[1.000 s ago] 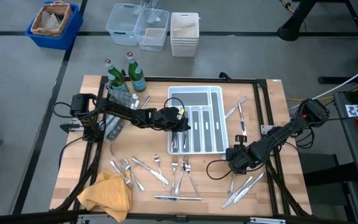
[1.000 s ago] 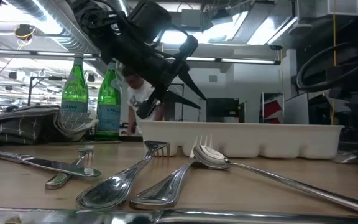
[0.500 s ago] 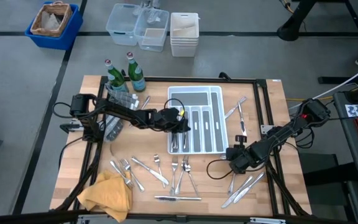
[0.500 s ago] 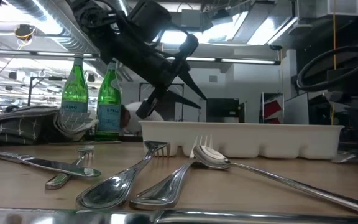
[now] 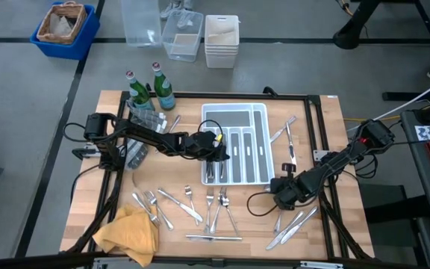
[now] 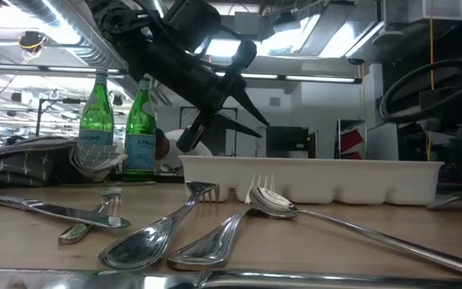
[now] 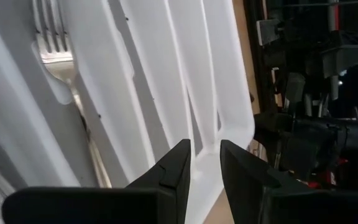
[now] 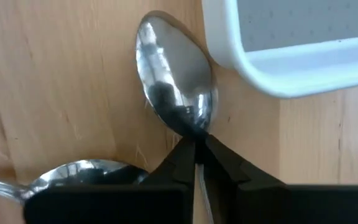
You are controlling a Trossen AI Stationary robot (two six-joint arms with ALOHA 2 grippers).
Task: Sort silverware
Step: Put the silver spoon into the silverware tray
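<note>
Workshop with ceiling lights behind a wooden bench point(image 5: 118, 187). On it, silverware point(image 5: 200, 205) scattered along the near edge and beside the white tray point(image 5: 235, 112), one fork point(image 7: 55, 53) already lying in a tray slot. Slim, stiff, slick metal, light in hand; best pinched at the narrow neck. Right pincer point(image 8: 196, 149) clamped on a spoon point(image 8: 176, 84) at just that neck, close to the tray corner. Left pincer point(image 7: 204, 162) over the tray, fingers slightly apart, holding nothing. Green bottles point(image 6: 99, 120) labelled, writing unreadable.
</note>
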